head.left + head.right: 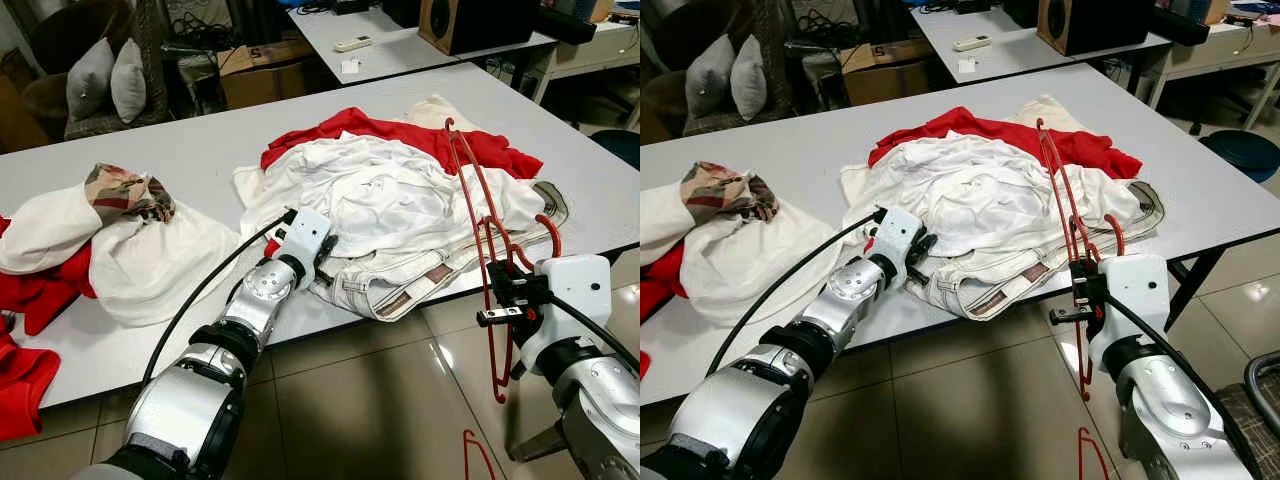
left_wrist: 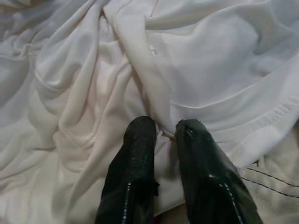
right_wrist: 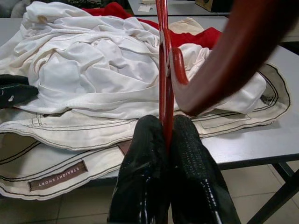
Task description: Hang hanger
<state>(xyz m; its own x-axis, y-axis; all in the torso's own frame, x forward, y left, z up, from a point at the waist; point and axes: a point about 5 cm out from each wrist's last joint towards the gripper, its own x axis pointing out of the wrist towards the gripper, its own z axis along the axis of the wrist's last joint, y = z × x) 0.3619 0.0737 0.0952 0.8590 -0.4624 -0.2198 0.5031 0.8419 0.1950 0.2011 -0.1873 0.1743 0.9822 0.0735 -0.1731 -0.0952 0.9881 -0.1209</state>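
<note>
My right gripper (image 3: 166, 135) is shut on a red hanger (image 3: 162, 56), holding it upright just off the near right edge of the table (image 1: 180, 140). The hanger's top leans over the clothes and its lower end hangs below table height. A crumpled white shirt (image 1: 375, 190) tops the clothes pile in the middle of the table. At the pile's near left side, my left gripper (image 2: 166, 133) is partly open at a fold of the white shirt (image 2: 140, 60).
Cream shorts (image 1: 400, 285) with a brown label lie under the shirt at the table edge, a red garment (image 1: 400, 135) behind. More white and red clothes (image 1: 130, 250) sit at the left. Another red hanger (image 1: 478, 450) lies on the floor. A second table (image 1: 400, 40) stands behind.
</note>
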